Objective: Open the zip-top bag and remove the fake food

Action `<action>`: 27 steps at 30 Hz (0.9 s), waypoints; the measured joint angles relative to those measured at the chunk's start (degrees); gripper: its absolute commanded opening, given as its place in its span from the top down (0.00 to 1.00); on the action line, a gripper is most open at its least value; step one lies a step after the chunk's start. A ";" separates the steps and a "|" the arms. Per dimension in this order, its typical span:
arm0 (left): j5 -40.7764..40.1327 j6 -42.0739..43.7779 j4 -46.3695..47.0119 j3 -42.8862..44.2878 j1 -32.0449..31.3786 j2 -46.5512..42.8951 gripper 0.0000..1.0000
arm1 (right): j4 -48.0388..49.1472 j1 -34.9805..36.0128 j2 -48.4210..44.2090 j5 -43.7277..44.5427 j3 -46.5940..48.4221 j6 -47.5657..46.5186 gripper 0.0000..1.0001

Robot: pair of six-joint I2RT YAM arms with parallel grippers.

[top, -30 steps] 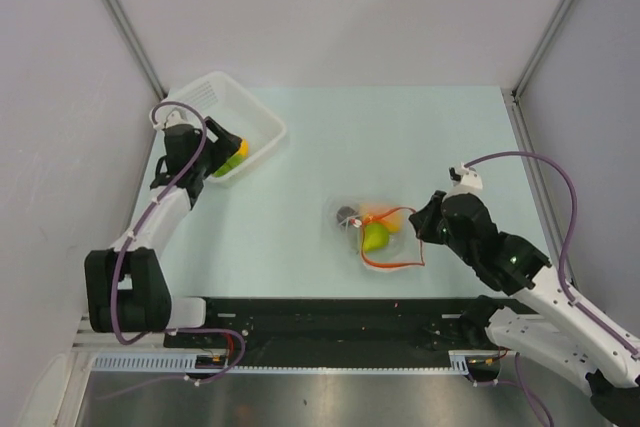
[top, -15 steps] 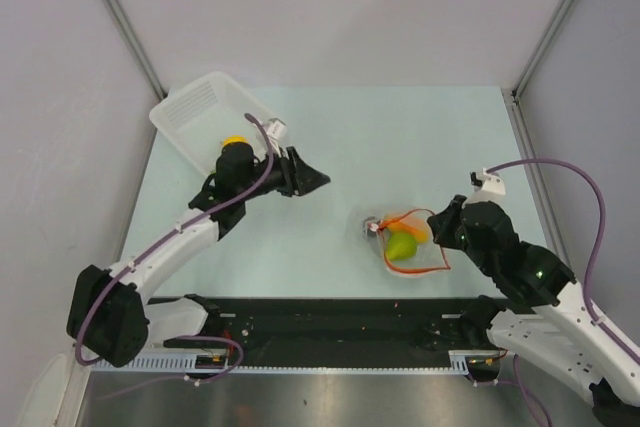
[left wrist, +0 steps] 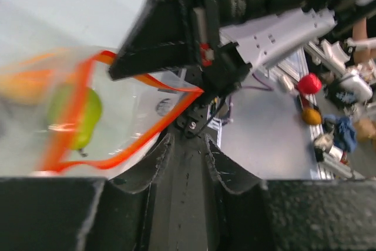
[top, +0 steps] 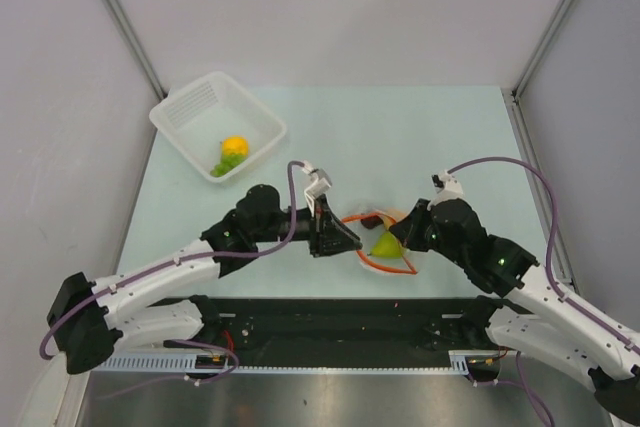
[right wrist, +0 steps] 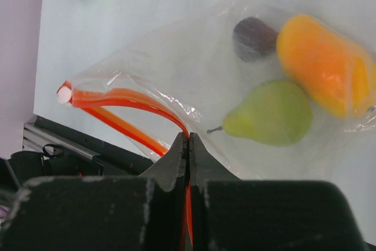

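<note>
Lab robot cell: grey panel walls (top: pixel 330 17), aluminium framing (top: pixel 120 17)

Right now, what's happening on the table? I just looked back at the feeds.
The right claw is shut on the red-orange zip strip of the zip-top bag, whose mouth is parted. The left claw is closing on the strip. A green pear, an orange piece and a dark round piece lie inside the bag. The white basket holds a yellow-orange fruit.

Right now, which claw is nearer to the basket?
Left. The left claw sits beside the bag, on the side facing the basket; the right claw pinches the bag's zip, farther away. Neither touches the basket.
</note>
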 measured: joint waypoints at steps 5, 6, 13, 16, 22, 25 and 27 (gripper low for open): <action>-7.21 5.38 0.04 -0.07 -9.42 1.79 0.76 | 0.81 0.04 -0.15 -0.13 0.04 0.09 1.00; -9.07 6.36 0.04 -0.07 -10.78 2.78 0.77 | 0.76 0.04 -0.31 -0.11 0.04 0.26 1.00; -21.64 12.39 -0.98 1.27 -14.03 11.91 0.79 | 0.37 0.04 -3.82 0.02 0.04 0.87 1.00; -24.55 13.49 -0.90 2.91 -14.05 14.93 0.79 | 0.00 0.04 -4.63 0.13 0.04 0.94 1.00; -29.77 13.40 1.01 7.34 -14.45 21.05 0.78 | -0.68 0.04 -4.57 0.07 0.04 1.31 1.00; -32.85 12.04 -0.11 10.25 -14.51 24.81 0.69 | -1.31 0.04 -4.66 0.13 0.04 1.55 1.00; -34.29 10.71 -0.33 11.89 -14.51 27.58 0.61 | -1.57 0.04 -4.85 0.15 0.02 1.55 1.00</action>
